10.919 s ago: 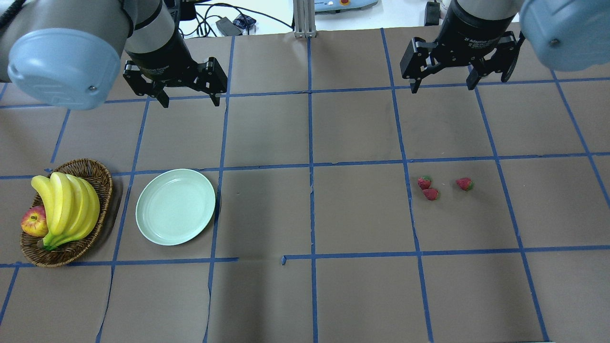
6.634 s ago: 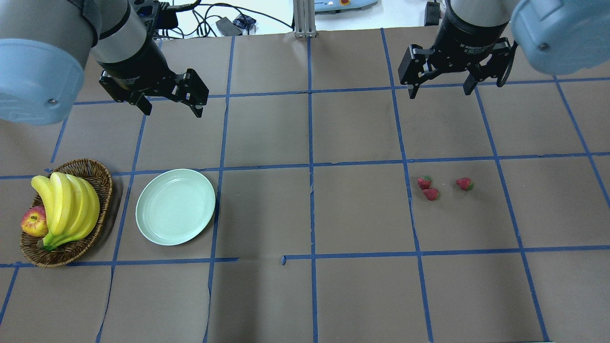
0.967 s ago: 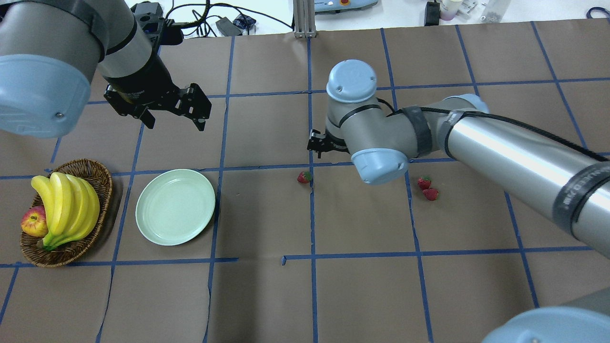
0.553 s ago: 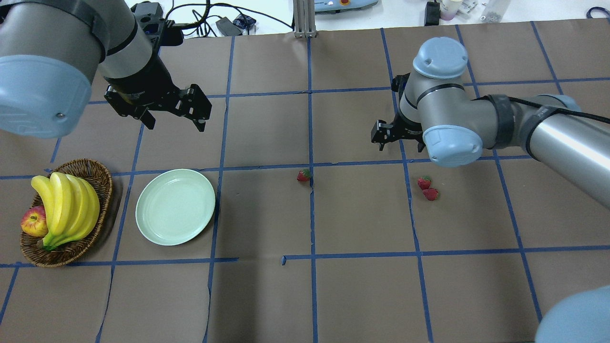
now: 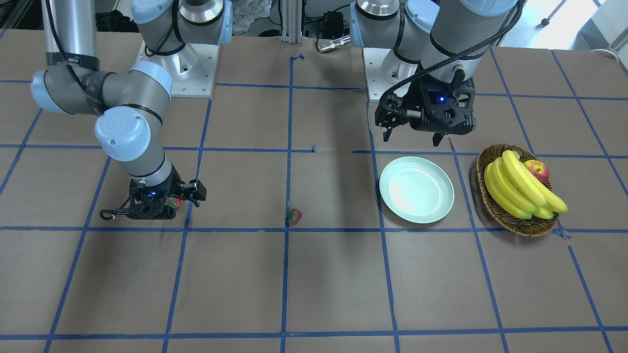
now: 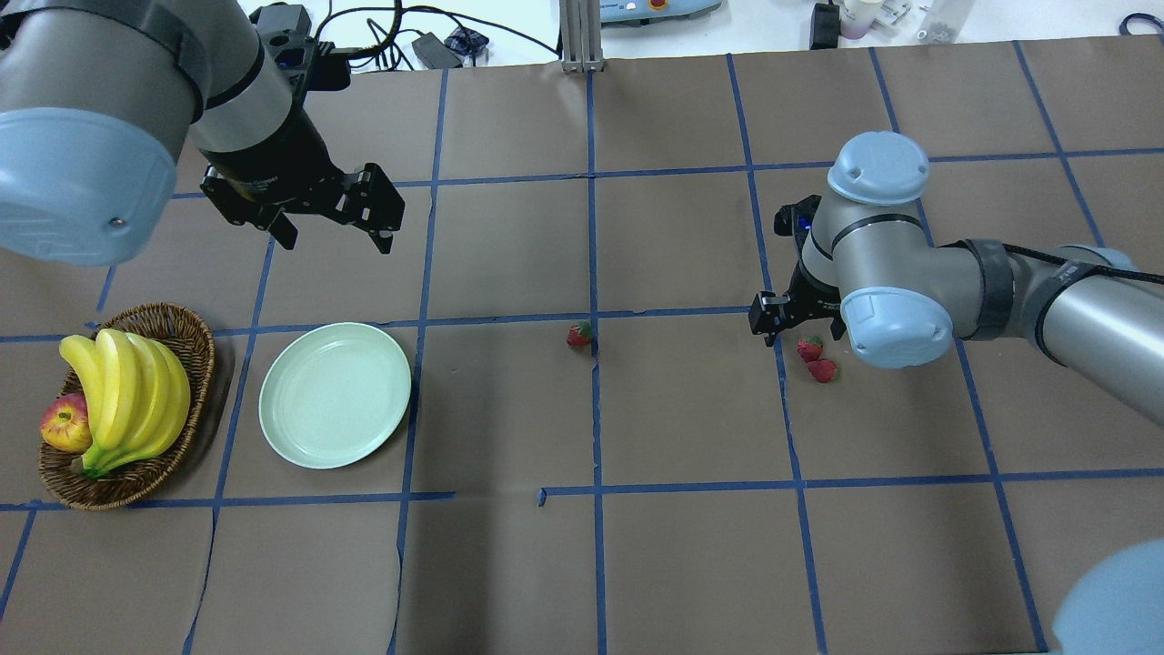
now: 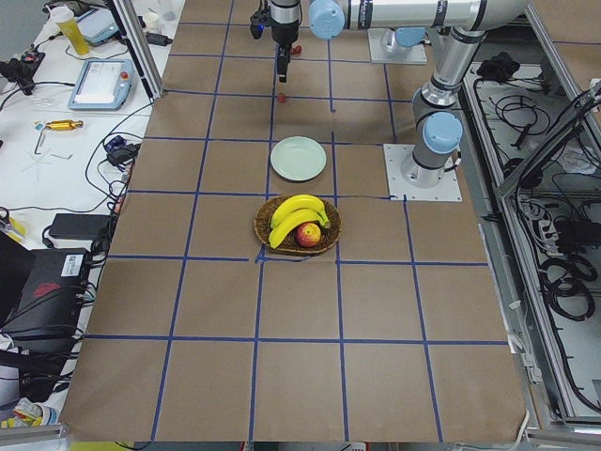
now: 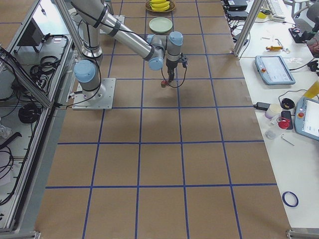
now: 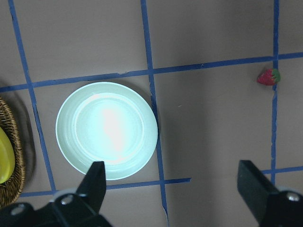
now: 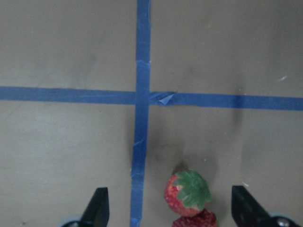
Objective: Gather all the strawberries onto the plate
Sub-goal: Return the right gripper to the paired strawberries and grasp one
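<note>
Two strawberries [image 6: 809, 348] sit touching on the right half of the table [image 6: 691, 564] — the right gripper [image 10: 170, 209] hangs over them, jaws spread wide. A third strawberry [image 6: 579, 335] lies mid-table. The plate [image 6: 335, 395] sits toward the left edge; the left gripper [image 6: 338, 238] hovers beyond it — jaws apart, holding nothing.

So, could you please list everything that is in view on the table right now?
strawberries: three, red, green tops; one mid-table on tape, two together on the robot's right
basket: one, brown wicker, robot's left end
bananas: one bunch, yellow, in basket
apple: one, red-yellow, in basket
plate: one, mint green, empty, beside basket
table: one, brown, blue tape grid
left gripper: one, black, open, raised, near the plate
right gripper: one, black, open, over the strawberry pair
</note>
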